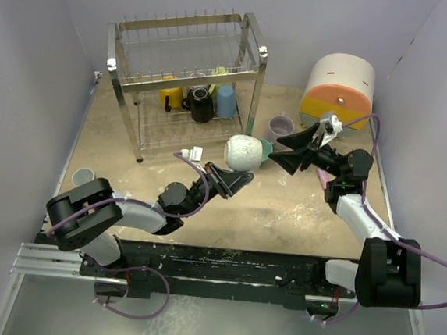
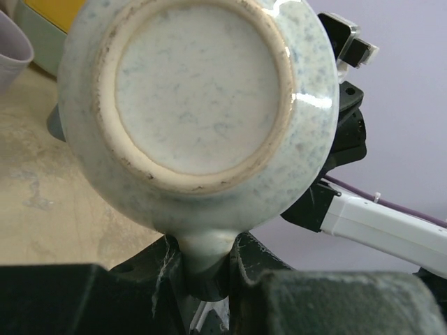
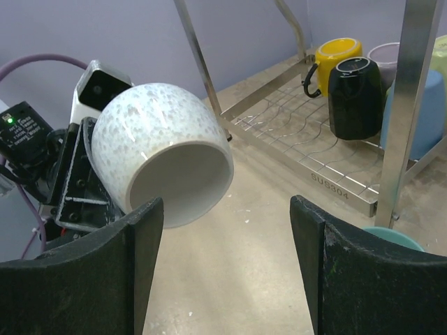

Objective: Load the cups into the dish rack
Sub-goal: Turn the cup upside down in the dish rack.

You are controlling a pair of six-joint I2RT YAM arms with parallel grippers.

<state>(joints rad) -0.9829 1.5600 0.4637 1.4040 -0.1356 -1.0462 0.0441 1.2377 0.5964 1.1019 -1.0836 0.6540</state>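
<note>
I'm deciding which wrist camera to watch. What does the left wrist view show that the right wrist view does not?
Only the left wrist view: the speckled white mug's base and foot ring, its handle clamped in the left tool, and the right arm behind. Only the right wrist view: the mug's open mouth, the right tool's open fingers, the dish rack's lower tier holding a yellow cup, black cup and blue cup, and a teal cup's rim. Both: that mug in the left tool's grip.
</note>
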